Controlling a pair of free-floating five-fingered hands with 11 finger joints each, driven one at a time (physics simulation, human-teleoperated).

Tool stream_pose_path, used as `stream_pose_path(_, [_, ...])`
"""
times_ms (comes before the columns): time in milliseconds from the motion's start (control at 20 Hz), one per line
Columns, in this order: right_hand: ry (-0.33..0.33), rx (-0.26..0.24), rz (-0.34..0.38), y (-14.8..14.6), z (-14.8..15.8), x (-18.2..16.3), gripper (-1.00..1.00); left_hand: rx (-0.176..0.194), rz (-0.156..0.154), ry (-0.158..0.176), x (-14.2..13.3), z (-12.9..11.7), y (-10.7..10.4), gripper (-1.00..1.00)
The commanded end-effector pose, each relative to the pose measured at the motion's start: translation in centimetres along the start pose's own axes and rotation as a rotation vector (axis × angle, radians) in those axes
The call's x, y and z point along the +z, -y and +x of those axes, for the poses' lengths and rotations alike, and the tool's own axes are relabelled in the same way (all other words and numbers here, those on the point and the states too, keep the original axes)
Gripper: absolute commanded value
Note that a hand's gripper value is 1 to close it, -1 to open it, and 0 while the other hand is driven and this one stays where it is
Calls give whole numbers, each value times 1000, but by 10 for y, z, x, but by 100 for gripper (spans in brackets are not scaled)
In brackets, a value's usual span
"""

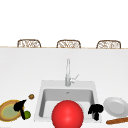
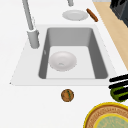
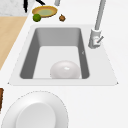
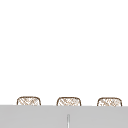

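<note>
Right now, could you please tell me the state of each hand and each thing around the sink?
left hand: over the yellow-rimmed plate, fingers above the lime.
right hand: at the sink's right rim, fingers curled, holding nothing.
bowl: upright in the basin.
white plate: flat on the counter.
faucet: no water running.
brown nut: loose on the counter.

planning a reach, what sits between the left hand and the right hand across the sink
The white bowl in the sink sits between the left hand and the right hand.
</note>
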Motion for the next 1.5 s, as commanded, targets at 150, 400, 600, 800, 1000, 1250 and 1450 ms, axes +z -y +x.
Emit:
stream_pose_path(150, [0,0,0,0,0,0,0,7,-3,-1,-1,2,-4,-100])
stream_pose_path(400, [0,0,0,0,0,0,0,27,-6,-7,-2,1,-5,-100])
stream_pose_path(600, [0,0,0,0,0,0,0,104,-17,-24,-3,-7,-25,-100])
stream_pose_path(800, [0,0,0,0,0,0,0,121,-29,3,-9,-9,-45,-100])
stream_pose_path(1000, [0,0,0,0,0,0,0,133,-26,-16,-15,-15,-59,-100])
stream_pose_path(1250, [0,0,0,0,0,0,0,93,-29,-11,-28,-28,-68,-100])
stream_pose_path(1450, [0,0,0,0,0,0,0,91,-25,-10,-38,-52,-69,-100])
